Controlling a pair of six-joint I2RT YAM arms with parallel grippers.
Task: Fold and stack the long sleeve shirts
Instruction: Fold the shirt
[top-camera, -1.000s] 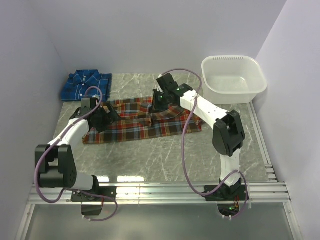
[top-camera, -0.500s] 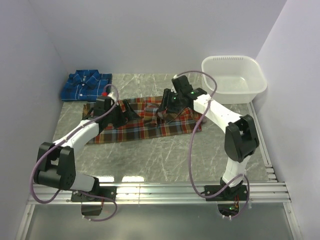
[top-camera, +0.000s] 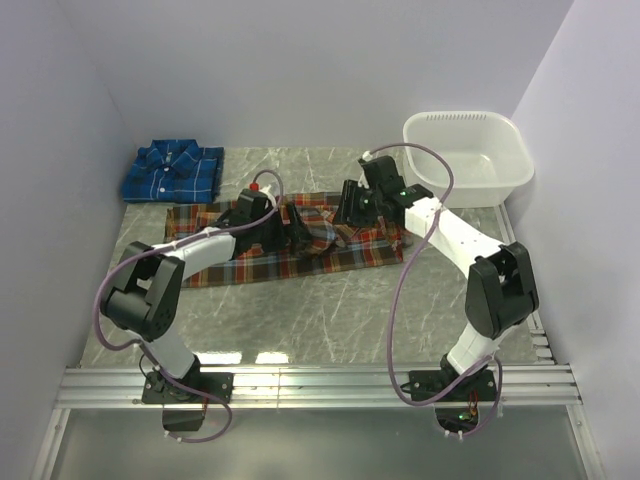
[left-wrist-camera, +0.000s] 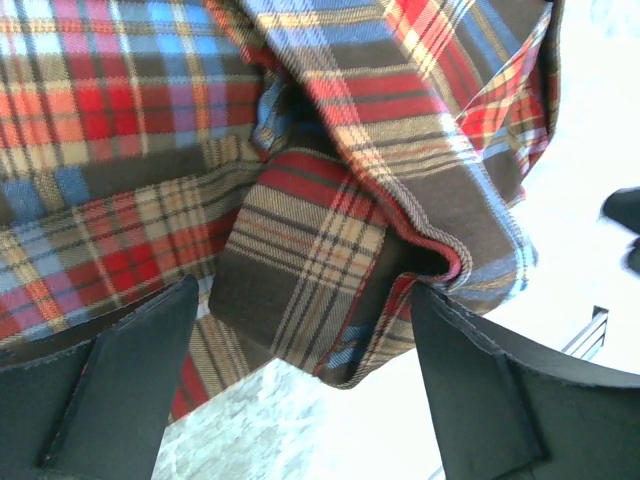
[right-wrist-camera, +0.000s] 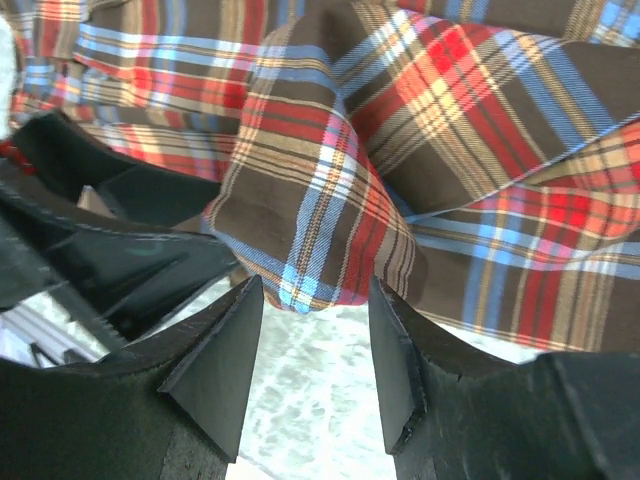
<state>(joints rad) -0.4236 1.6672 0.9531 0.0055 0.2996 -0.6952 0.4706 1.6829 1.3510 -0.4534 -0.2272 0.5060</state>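
The red-orange plaid shirt (top-camera: 225, 268) lies spread across the middle of the table, with its cloth bunched up at the centre (top-camera: 318, 228). The blue plaid shirt (top-camera: 172, 172) lies folded at the back left. My left gripper (top-camera: 298, 232) is over the bunch from the left. In the left wrist view (left-wrist-camera: 300, 300) its jaws stand wide apart around a hanging fold of the shirt (left-wrist-camera: 320, 220) without pinching it. My right gripper (top-camera: 346, 214) is over the bunch from the right. In the right wrist view (right-wrist-camera: 315, 300) it is open, and a tip of cloth (right-wrist-camera: 310, 270) hangs at its fingertips.
A white plastic tub (top-camera: 467, 155) stands at the back right. The grey marble table (top-camera: 330, 310) shows in front of the shirt. Walls close in the left, back and right sides. The left gripper's black body (right-wrist-camera: 130, 250) is close beside my right fingers.
The left gripper has moved toward the centre, and the right one a little to the right. The left arm has reached far to the right, and the two grippers now nearly meet.
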